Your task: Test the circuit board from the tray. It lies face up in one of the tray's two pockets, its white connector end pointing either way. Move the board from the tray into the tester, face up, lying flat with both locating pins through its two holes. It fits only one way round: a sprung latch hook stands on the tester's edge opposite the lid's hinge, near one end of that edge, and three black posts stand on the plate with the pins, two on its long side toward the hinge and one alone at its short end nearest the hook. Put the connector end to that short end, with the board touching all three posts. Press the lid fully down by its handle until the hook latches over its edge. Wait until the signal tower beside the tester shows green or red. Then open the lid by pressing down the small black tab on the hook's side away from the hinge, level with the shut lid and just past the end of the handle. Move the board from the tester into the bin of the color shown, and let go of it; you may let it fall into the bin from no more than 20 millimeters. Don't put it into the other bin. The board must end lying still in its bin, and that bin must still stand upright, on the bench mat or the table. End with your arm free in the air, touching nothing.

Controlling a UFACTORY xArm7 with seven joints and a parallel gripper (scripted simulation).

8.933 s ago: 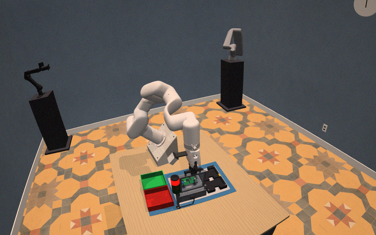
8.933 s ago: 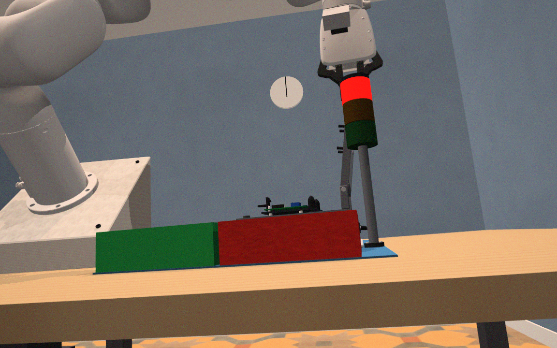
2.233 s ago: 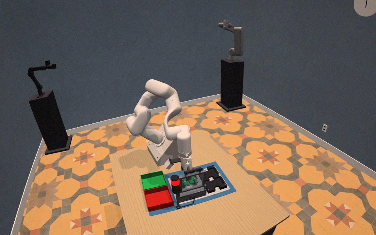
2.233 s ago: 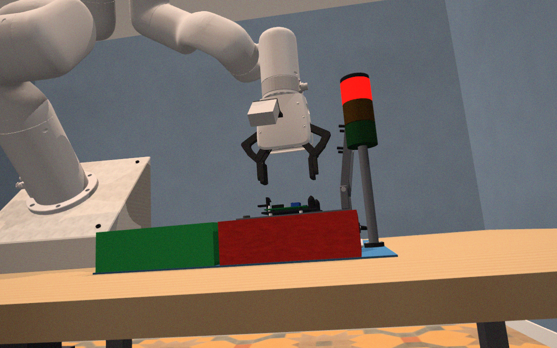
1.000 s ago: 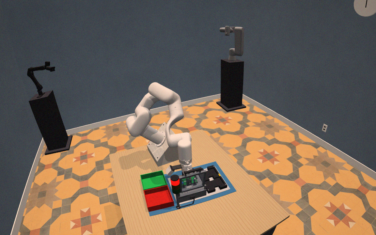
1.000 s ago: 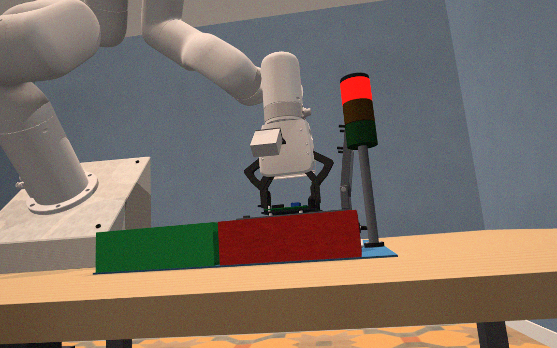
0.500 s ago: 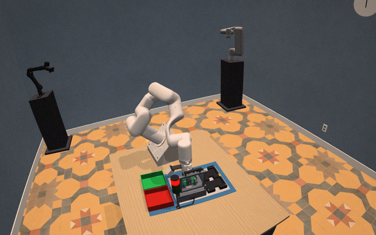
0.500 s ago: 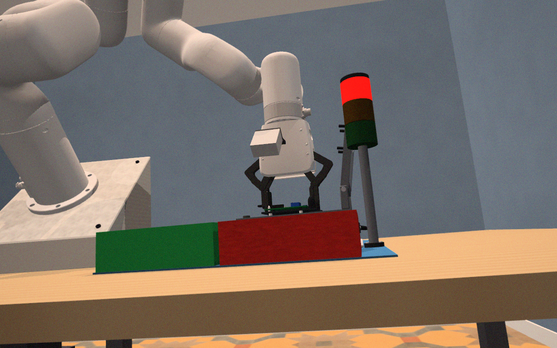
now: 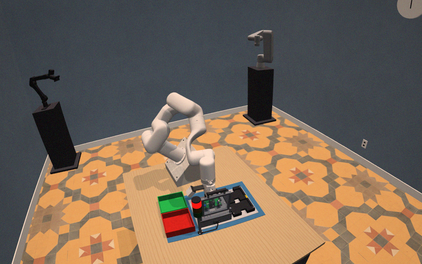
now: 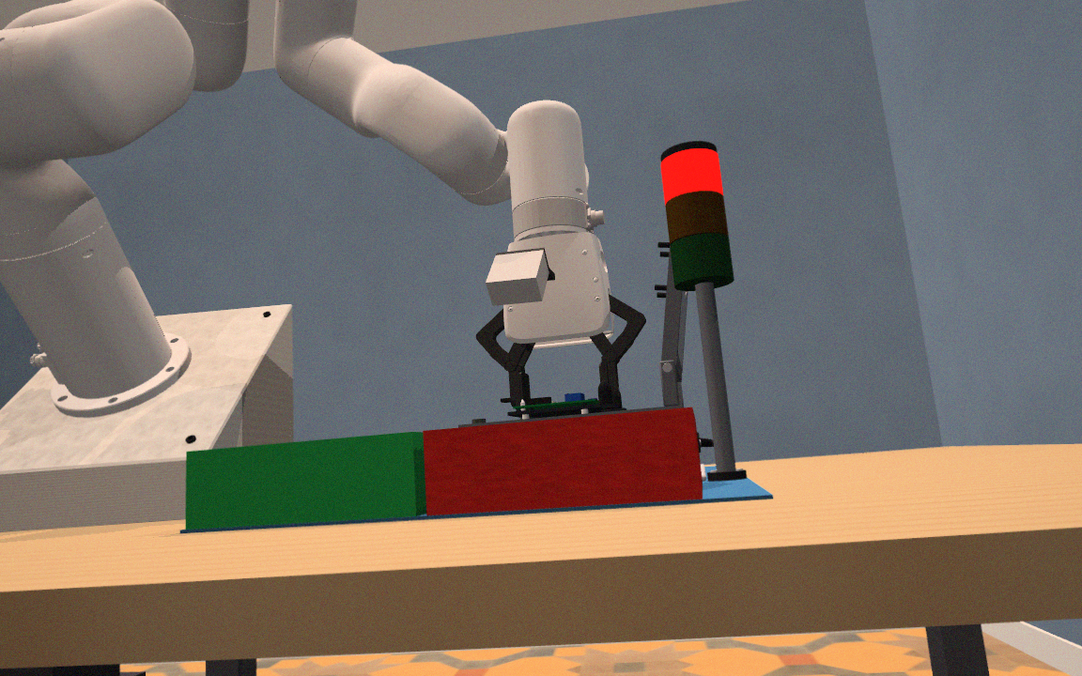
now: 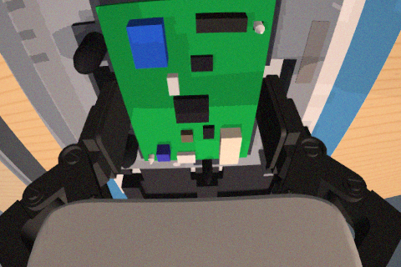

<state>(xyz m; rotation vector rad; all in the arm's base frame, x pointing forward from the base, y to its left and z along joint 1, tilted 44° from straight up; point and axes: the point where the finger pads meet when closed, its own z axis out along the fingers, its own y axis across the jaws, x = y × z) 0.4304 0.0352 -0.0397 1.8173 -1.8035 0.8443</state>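
Observation:
The green circuit board (image 11: pixel 186 83) lies flat and face up on the tester's plate (image 9: pixel 213 206), with its white connector (image 11: pixel 230 145) at the near end in the wrist view. My gripper (image 11: pixel 191 97) is low over the board, one black finger along each long side. The fingers are open and stand a little off the board's edges. In the exterior view the fingertips (image 10: pixel 562 394) reach down to board level. The signal tower (image 10: pixel 693 214) shows red at the top. The tester's lid (image 9: pixel 215 223) lies swung open toward the front.
The red bin (image 9: pixel 177 223) and the green bin (image 9: pixel 172 201) stand side by side left of the tester on the blue mat. The black tray (image 9: pixel 241 201) lies right of the tester. The tower's pole (image 10: pixel 715 377) stands at the tester's front left corner.

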